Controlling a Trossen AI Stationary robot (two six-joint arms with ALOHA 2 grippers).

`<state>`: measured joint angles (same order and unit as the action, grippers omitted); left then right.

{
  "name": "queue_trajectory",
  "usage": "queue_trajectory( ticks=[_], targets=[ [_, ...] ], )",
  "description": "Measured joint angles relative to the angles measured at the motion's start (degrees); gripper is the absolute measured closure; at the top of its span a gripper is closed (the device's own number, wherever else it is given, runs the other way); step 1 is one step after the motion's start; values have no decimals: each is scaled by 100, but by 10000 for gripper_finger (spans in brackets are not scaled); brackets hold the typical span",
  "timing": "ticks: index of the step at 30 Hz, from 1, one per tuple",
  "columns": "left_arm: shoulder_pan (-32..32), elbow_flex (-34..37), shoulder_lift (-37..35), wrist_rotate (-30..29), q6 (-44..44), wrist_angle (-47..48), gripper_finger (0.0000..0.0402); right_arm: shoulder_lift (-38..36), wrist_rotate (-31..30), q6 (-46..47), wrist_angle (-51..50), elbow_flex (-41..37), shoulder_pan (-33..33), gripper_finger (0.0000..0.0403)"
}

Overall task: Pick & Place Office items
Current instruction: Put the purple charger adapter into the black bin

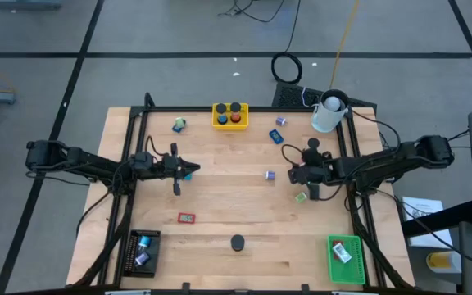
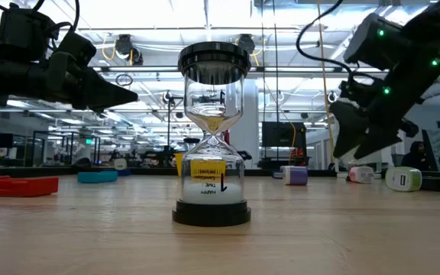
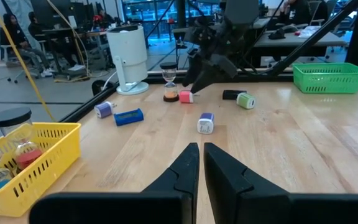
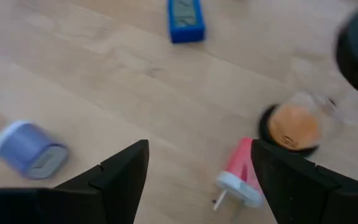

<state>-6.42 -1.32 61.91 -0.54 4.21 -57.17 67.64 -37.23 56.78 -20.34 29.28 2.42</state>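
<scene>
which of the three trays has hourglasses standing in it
The yellow tray at the table's far edge: hourglasses stand upright in it. The black tray's items lie on their sides, and the green tray holds only a flat white-and-red piece.

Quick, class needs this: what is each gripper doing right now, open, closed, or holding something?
Left gripper: closed, holding nothing, above the table's left side.
Right gripper: open, empty, hovering over a red item beside a small hourglass.
</scene>
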Motion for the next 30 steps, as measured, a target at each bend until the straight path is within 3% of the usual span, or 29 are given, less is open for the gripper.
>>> queue_trajectory(
  ticks=[4,9,12,17,25,30],
  targets=[
    [0,0,0,0,2,0,369,0,85,-489,275,97,153,129],
    [0,0,2,0,15,-59,369,192,901,-1896,1557,111,264,129],
    [0,-17,-4,8,55,-373,369,524,1083,-2673,1965,111,244,128],
    [16,-28,1,374,93,-184,369,963,1374,-3518,2293,115,94,123],
    [22,-28,2,393,234,-37,369,1278,1758,-4777,2742,422,60,71],
    [22,-28,2,348,227,41,369,1656,2226,-5254,2993,420,-138,79]
  ],
)
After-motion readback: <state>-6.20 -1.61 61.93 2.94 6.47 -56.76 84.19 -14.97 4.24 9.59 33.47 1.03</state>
